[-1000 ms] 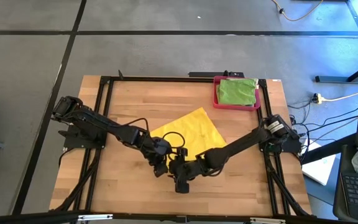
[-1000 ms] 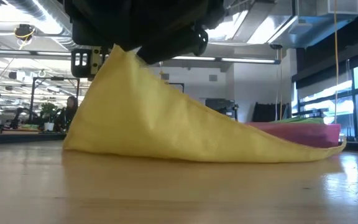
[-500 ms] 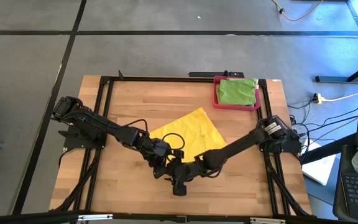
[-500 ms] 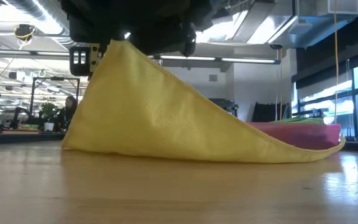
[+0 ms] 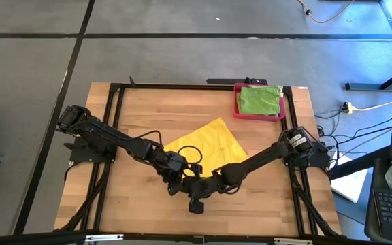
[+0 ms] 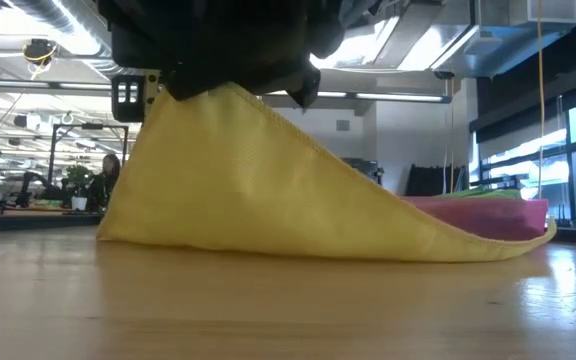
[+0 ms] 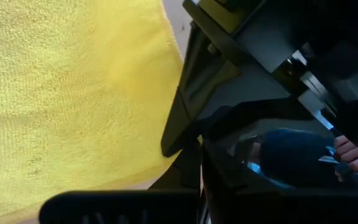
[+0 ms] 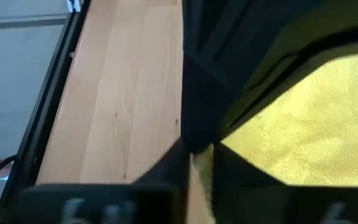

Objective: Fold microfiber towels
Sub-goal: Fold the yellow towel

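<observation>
Yellow towel (image 5: pixel 208 144) lifted at its near corner by 2 grippers

Both grippers meet at the front middle of the wooden table (image 5: pixel 141 109): the left gripper (image 5: pixel 177 184) is pinched tight on the towel's raised corner, and the right gripper (image 5: pixel 192 189) sits just beside it, its fingers closed narrowly on the same edge. Behind them the cloth slopes down flat toward the pink tray (image 5: pixel 237 109), which holds a green towel (image 5: pixel 259 100).

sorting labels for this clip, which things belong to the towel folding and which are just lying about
Job:
yellow towel, near corner lifted
left pincer, shut on that corner
right pincer, closing beside it
green towel in the tray

Lying about:
pink-red tray
cables off the table
</observation>
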Controlling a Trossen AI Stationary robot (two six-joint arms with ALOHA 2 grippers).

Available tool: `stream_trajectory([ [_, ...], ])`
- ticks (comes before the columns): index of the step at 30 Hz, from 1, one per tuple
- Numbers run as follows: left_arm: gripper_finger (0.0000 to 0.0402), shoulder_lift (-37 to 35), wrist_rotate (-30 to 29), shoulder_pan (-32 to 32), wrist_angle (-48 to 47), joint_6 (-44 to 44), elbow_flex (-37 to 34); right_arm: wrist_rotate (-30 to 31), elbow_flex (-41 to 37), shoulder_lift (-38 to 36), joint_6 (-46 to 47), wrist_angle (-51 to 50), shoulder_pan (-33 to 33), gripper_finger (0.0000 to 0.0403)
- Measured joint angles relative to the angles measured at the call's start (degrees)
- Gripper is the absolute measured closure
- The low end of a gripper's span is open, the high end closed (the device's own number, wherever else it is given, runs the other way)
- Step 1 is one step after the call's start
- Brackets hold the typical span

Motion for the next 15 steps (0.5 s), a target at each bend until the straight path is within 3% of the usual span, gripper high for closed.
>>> stream_trajectory([
  [3,0.0401,0.0,0.3,0.0,0.1,0.0,0.0,-0.9,0.0,0.0,1.1,-0.3,-0.2,0.0392],
  [9,0.0401,0.0,0.3,0.6,-1.9,5.6,0.1,-2.5,0.0,0.0,1.4,-0.3,-0.3,0.0398],
  [15,0.0401,-0.9,-0.2,2.5,-12.0,18.3,-0.1,-7.7,0.1,-0.2,2.8,-5.8,-0.3,0.0399],
])
